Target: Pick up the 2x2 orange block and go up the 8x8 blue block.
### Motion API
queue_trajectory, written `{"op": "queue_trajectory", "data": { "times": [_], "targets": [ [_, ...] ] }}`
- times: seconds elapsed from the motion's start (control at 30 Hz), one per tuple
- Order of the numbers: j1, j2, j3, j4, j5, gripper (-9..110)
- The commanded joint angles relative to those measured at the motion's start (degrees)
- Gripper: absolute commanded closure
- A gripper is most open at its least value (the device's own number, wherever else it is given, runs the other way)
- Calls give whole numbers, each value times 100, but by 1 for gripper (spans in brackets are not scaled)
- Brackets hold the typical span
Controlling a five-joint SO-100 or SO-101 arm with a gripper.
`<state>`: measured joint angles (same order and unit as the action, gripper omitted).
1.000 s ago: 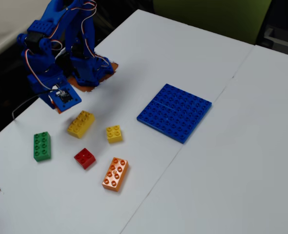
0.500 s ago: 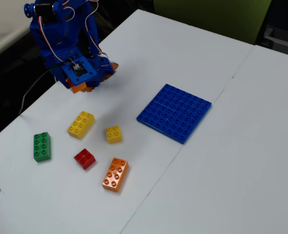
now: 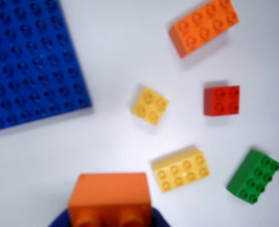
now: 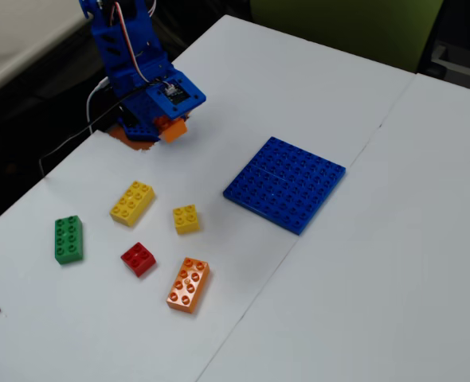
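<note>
Tabletop [image 4: 394, 263]: white, carrying all loose bricks. The 8x8 blue block [image 4: 285, 183] lies flat, well apart from the end effector [image 4: 171, 127] and to its right in the fixed view; upper left of it in the wrist view. Long orange brick [image 4: 188, 284], long yellow brick [image 4: 132, 202] and green brick [image 4: 68, 239] lie below the end effector in the fixed view. The 2x2 orange block [image 3: 109, 197] is clamped between closed fingers, raised clear of the tabletop. Recommendation: carry it level across to the plate, align studs squarely, then lower straight down.
</note>
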<state>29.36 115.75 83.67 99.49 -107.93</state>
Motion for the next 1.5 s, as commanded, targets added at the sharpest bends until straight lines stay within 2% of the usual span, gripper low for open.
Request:
{"op": "queue_trajectory", "data": {
  "times": [0.0,0.23,0.6,1.47],
  "targets": [
    [-624,-413,-721,44,466,101],
    [-1688,-2004,-2320,53,1354,101],
    [-2496,-3639,-3691,44,1538,101],
    [-3023,-5493,-5203,26,1846,101]
  ]
}}
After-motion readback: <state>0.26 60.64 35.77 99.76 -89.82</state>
